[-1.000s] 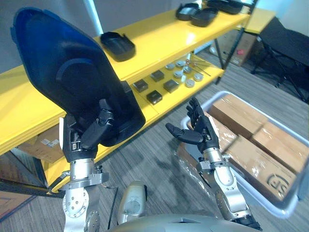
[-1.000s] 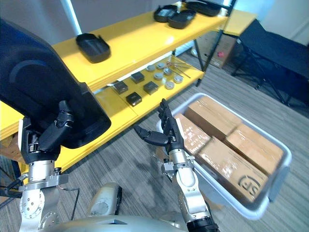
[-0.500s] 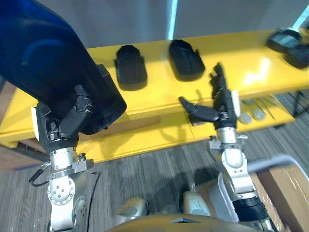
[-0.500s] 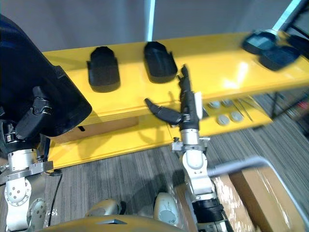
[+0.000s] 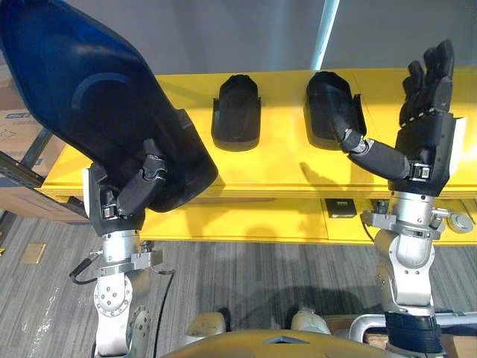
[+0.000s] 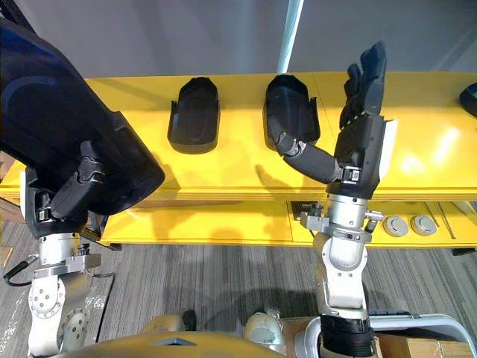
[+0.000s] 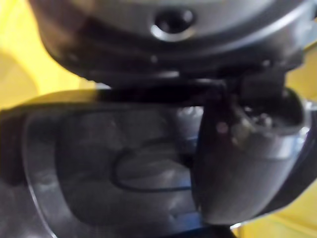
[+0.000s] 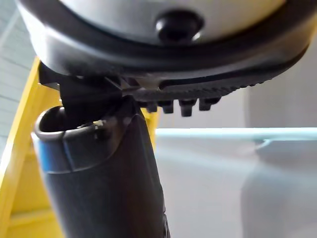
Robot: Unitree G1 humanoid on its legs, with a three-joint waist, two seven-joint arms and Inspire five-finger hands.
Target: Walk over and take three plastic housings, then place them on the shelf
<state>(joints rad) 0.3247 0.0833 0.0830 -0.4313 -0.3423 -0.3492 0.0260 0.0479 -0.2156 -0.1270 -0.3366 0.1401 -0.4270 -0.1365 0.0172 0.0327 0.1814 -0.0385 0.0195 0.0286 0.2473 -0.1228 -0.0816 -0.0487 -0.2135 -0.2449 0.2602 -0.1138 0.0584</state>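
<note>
Housing in hand, shelf right ahead
Left hand (image 5: 130, 198) is curled round the housing (image 5: 89, 112), long axis tilted up-left; bare shelf (image 5: 283, 168) lies just beyond, left of two parked housings (image 5: 237, 112). Right hand (image 5: 426, 134) is empty, fingers straight.

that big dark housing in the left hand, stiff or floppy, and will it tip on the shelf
Probably stiff: the housing holds its shell shape though the left hand grips only its lower end. Likely light for its size, held up one-handed. The two housings on the shelf lie flat, so it should probably sit steady too.
</note>
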